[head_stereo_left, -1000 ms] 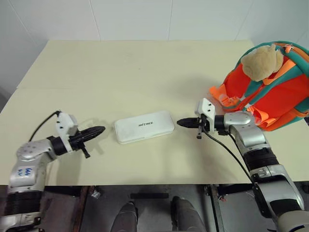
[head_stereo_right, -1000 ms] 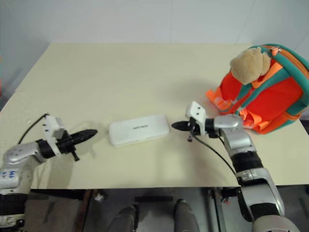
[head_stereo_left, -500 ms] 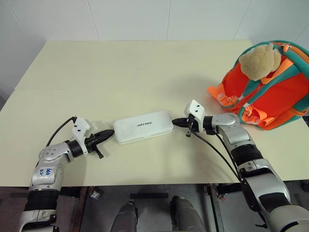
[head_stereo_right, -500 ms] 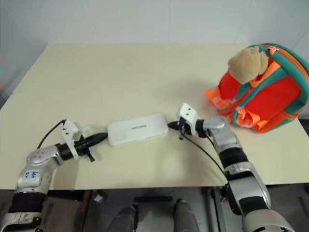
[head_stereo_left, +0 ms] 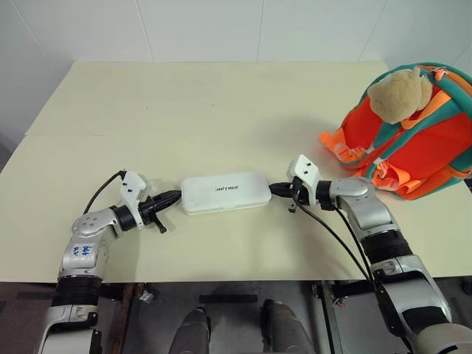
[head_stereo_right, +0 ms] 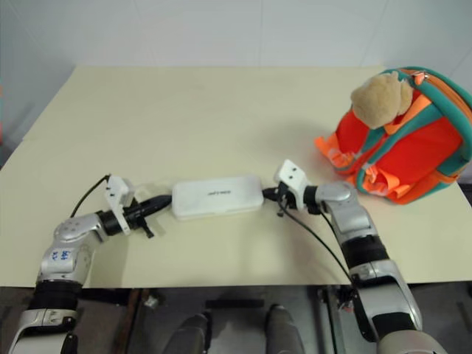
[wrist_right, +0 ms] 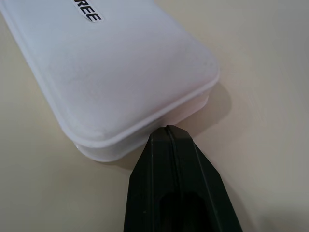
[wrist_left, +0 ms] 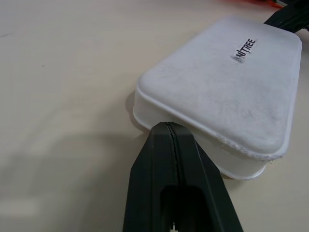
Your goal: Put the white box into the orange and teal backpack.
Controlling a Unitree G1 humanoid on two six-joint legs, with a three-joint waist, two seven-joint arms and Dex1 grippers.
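- The white box (head_stereo_left: 226,193) was laid flat on the cream counter (head_stereo_left: 221,103), near its front edge, between the two end effectors.
- Small dark lettering was printed on its lid; "UNITREE" could be read.
- The left end effector (head_stereo_left: 174,197) was pressed together, with its tip set against the left short end of the box.
- The right end effector (head_stereo_left: 275,189) was pressed together as well, its tip at the right short end.
- The orange and teal backpack (head_stereo_left: 413,140) was placed on the right side of the counter, well apart from the box, with a tan plush toy (head_stereo_left: 398,94) on top.
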